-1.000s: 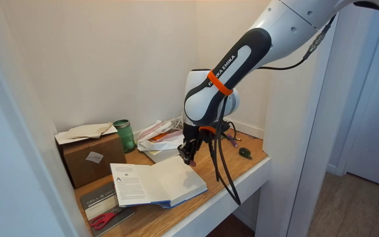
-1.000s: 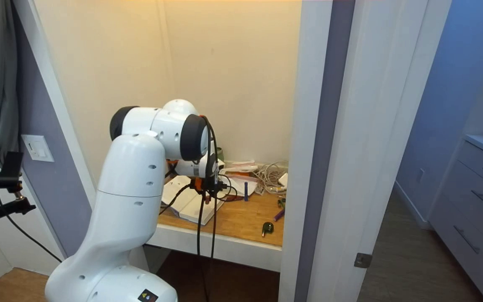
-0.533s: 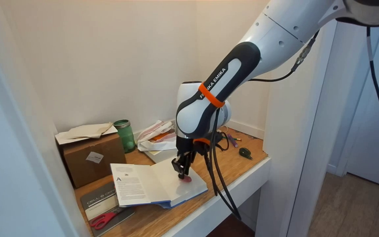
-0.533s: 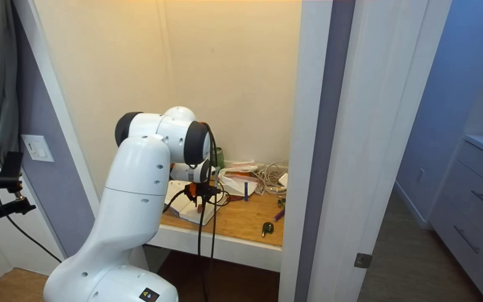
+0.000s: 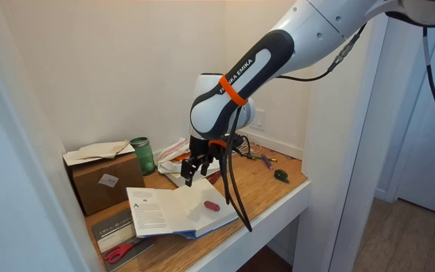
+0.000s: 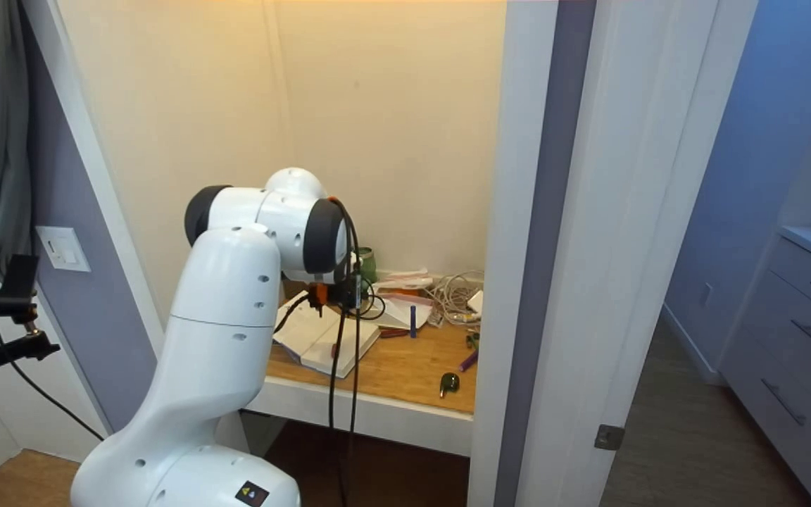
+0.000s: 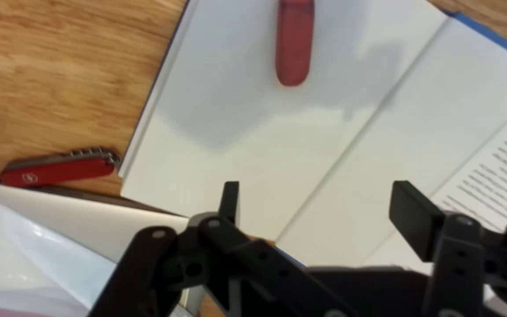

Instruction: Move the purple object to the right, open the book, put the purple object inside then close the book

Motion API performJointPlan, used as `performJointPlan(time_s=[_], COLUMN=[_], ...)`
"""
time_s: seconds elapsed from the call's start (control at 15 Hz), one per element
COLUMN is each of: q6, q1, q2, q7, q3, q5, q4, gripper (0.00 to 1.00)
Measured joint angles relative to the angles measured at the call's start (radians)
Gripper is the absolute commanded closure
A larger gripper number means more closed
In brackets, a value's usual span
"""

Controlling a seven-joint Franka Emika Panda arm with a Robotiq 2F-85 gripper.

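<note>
Closure of the book (image 5: pixel 182 209) was the step left, with the red piece (image 5: pixel 212 206) laid inside

The red piece was seen lying on the book's blank page, over the thick block of leaves. It was taken to be what the task meant by purple, though its colour was read as red; a purple stick (image 5: pixel 267 161) was also seen, well apart from the book.

The gripper (image 7: pixel 317 203) was raised clear above one end of the book's fold, its jaws spread wide with nothing held between them.

Opening and placing were judged done, so the final step was judged about to be begun. For it, the gripper would need to be carried to the outer edge of the book's printed side, the thinner one, and set under that cover, which would then be lifted and swung over the fold onto the blank page. A slow swing was thought wise, since the red piece could be rolled or pushed along the page, and the book might not be brought fully flat over it.
</note>
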Motion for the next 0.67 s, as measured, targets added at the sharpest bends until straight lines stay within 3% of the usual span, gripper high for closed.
performJointPlan(time_s=[0.33, 0.67], q6=[-0.146, -0.157], q1=[0.112, 0.122], q2=[-0.032, -0.029], q7=[0.057, 0.063], q3=[0.009, 0.006], q5=[-0.001, -0.001], q4=[0.100, 0.106], gripper=[0.00, 0.00])
